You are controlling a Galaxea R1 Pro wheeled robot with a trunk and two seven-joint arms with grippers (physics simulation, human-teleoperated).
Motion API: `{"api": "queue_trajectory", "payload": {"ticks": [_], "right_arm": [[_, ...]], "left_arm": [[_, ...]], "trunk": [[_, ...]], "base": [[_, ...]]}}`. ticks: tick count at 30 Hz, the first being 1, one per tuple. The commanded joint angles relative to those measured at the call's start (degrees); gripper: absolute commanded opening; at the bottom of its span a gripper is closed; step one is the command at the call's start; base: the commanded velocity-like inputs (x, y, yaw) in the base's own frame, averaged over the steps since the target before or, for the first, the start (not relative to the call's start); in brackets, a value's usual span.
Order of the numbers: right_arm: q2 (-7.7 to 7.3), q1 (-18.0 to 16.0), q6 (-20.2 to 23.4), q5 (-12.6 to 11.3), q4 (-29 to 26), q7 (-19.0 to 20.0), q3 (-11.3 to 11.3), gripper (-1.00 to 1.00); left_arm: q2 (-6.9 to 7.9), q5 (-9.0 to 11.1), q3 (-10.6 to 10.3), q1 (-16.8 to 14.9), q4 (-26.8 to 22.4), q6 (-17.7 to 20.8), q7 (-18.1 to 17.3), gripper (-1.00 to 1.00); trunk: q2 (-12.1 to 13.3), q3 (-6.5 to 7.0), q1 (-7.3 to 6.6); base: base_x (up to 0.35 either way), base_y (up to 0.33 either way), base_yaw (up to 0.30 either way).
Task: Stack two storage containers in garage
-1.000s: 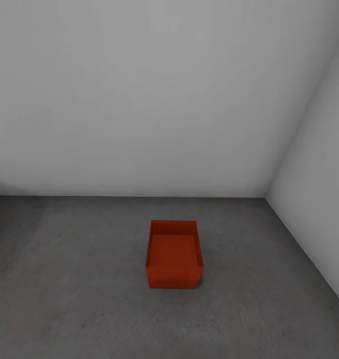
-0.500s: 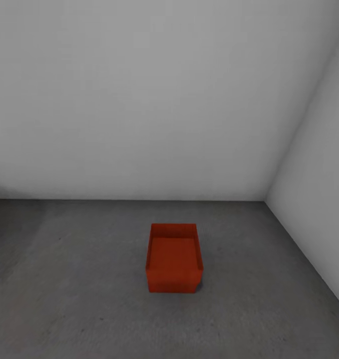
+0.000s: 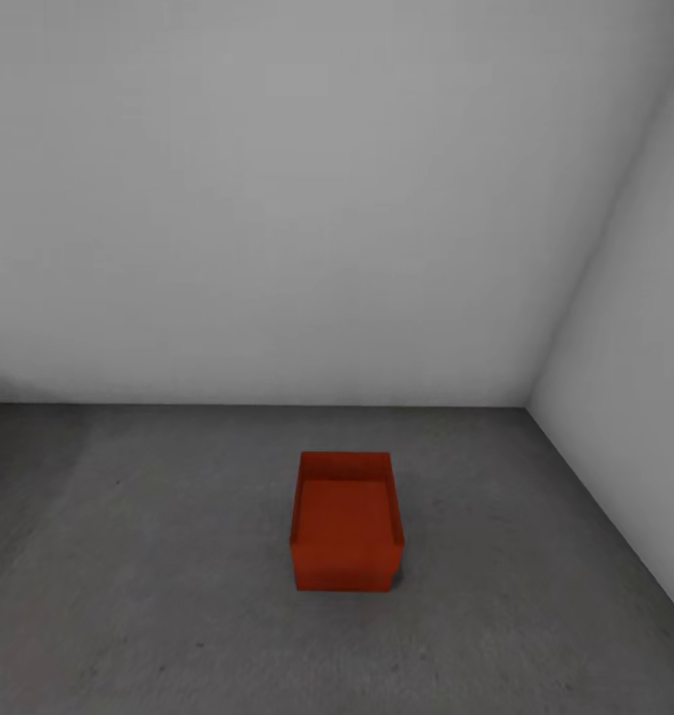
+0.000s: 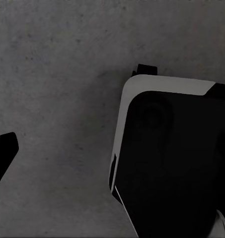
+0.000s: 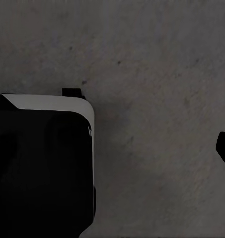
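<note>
Head view: one storage container stands open side up on the floor of the garage, somewhat near the corner where the far wall meets the right wall. It appears to be a single box, or two already nested; the walls do not settle which. If the second container remains to be fetched, the base should back away squarely and leave open floor in front of the box for the return. For stacking, the second box should descend level, its long sides parallel to those of the box below.

Left wrist view: the camera looks down on concrete floor beside a dark, white-edged part of the robot's body. A dark corner at the frame edge may be a fingertip. Whether the left tool is wide or narrow cannot be told.

Right wrist view: concrete floor again, beside the dark robot body. The right tool's opening cannot be told either; no container shows here.
</note>
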Motion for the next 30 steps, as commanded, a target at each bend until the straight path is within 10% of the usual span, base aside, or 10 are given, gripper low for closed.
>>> {"api": "queue_trajectory", "payload": {"ticks": [1,30], "right_arm": [[0.05,-0.07,-0.32,-0.56,0.17,-0.03,0.48,1.00],[0.12,-0.07,-0.32,-0.55,0.17,-0.03,0.48,1.00]], "left_arm": [[0.00,0.27,0.40,-0.03,-0.02,0.09,0.04,1.00],[0.00,0.27,0.40,-0.05,-0.02,0.09,0.04,1.00]], "trunk": [[-0.09,0.00,0.02],[-0.09,2.61,0.02]], "base": [[0.000,0.000,0.000],[0.000,0.000,0.000]]}}
